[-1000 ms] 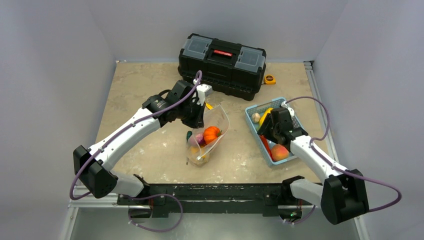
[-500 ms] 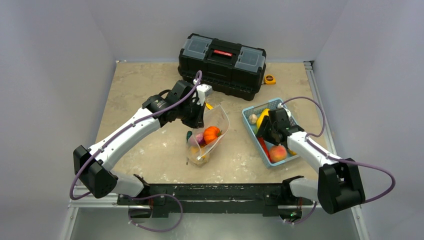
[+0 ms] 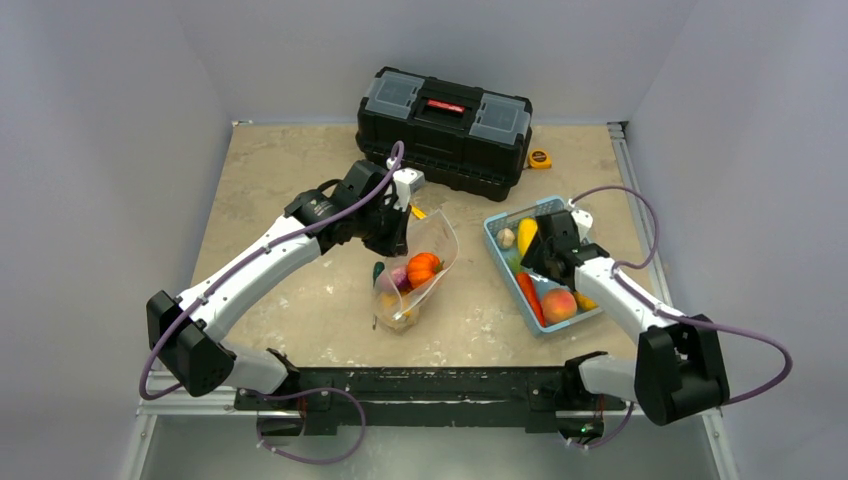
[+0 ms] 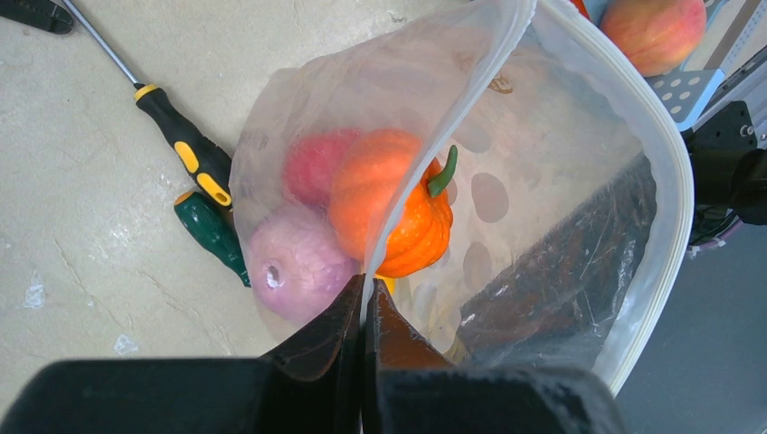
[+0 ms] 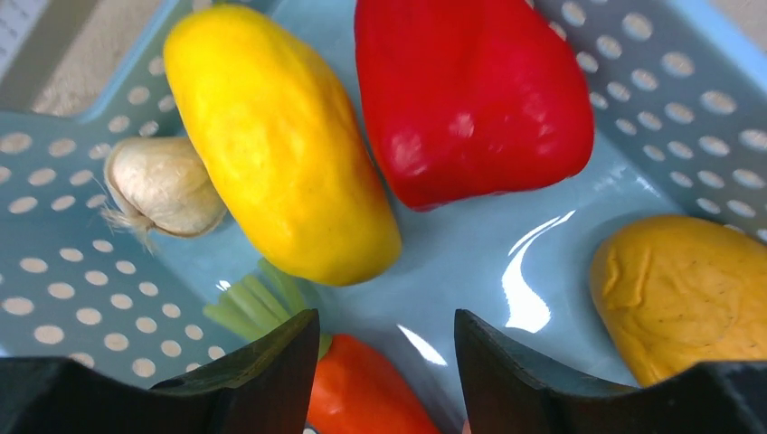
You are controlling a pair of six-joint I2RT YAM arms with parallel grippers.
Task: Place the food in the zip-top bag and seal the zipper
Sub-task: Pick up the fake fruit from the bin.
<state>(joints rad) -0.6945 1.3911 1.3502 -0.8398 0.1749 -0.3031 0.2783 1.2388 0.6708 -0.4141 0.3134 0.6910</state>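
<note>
- We see the left claw point(image 4: 364, 294) clamped on the rim of the clear, white-dotted zip-top plastic bag point(image 4: 561, 172); an orange toy pumpkin point(image 4: 407, 217) and a purple toy onion point(image 4: 294, 267) sit inside, just beyond its tips.
- Our right claw point(image 5: 384, 362) hangs fingers apart over the light blue perforated plastic basket point(image 5: 54, 271), yellow toy squash point(image 5: 280, 154) and red toy pepper point(image 5: 470, 90) just ahead.

Beige mottled tabletop point(image 3: 270, 170); black toolbox point(image 3: 445, 120) at the far edge, small yellow tape measure point(image 3: 540, 158) just beside its right end; light blue basket point(image 5: 54, 280) right of centre; zip-top bag point(image 3: 405, 305) bottom resting mid-table; yellow-handled screwdriver point(image 4: 185, 149) and green-handled screwdriver point(image 4: 213, 237) lying just beside the bag.
</note>
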